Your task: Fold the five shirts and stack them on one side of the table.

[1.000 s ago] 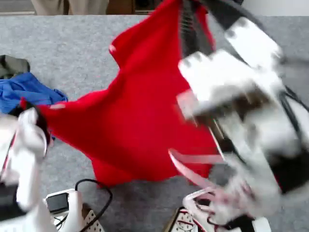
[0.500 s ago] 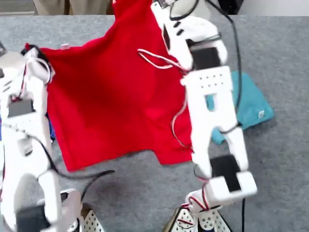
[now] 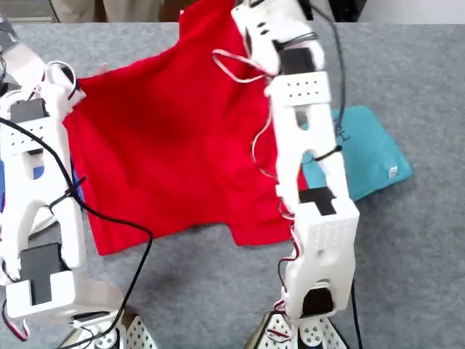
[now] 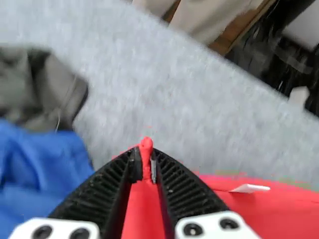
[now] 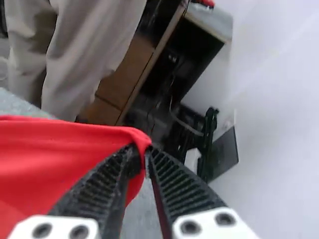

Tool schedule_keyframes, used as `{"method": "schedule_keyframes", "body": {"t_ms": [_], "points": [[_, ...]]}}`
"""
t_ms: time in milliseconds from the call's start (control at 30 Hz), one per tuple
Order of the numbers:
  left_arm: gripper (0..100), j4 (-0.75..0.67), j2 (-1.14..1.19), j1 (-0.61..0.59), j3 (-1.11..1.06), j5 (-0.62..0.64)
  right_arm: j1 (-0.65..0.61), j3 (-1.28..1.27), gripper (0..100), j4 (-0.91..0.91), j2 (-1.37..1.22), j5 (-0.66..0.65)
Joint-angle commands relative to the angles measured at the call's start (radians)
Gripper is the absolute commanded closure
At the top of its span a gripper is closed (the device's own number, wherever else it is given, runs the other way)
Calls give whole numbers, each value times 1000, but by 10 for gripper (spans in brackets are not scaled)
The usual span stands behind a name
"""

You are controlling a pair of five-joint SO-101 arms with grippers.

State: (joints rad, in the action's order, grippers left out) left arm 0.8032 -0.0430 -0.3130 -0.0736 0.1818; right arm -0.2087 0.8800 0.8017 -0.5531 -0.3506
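Left gripper (image 4: 144, 159) is pinched tight on a fold of the red shirt (image 4: 259, 211), with a nub of fabric poking up between the tips. Right gripper (image 5: 143, 152) is likewise clamped on the red shirt, at an edge. In the high view the shirt is stretched out between the two arms. The left arm has one corner near the table's left side, the right arm another at the far edge. The lower hem lies on the grey table (image 3: 414, 247). A folded teal shirt (image 3: 374, 156) lies just beside the right arm, partly hidden behind it. A crumpled blue shirt (image 4: 35, 164) sits close to the left gripper. An olive-grey shirt (image 4: 45, 94) touches it on the far side.
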Motion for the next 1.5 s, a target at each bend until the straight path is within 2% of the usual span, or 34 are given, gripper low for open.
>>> {"method": "schedule_keyframes", "body": {"t_ms": [0,100,233,400,600,667,767,1033,1233,1467], "points": [[981,189,-7,40,87,0,47,162,994,276,5,-18],[981,313,-8,69,109,-49,47,225,994,463,7,-118],[981,405,-8,97,98,-75,45,282,994,640,7,-163],[981,413,-7,87,23,-75,48,314,994,824,5,-184],[981,410,-7,97,-124,-77,94,312,994,933,5,-189],[981,356,-7,89,-201,-77,101,311,994,974,4,-190],[981,290,-15,86,-311,-77,108,272,994,982,12,-190],[981,284,-185,97,-443,-75,114,119,994,984,50,-226],[981,293,-328,130,-543,-121,116,-110,994,974,211,-282],[981,292,-487,173,-695,-123,194,-544,994,799,461,-350]]}}
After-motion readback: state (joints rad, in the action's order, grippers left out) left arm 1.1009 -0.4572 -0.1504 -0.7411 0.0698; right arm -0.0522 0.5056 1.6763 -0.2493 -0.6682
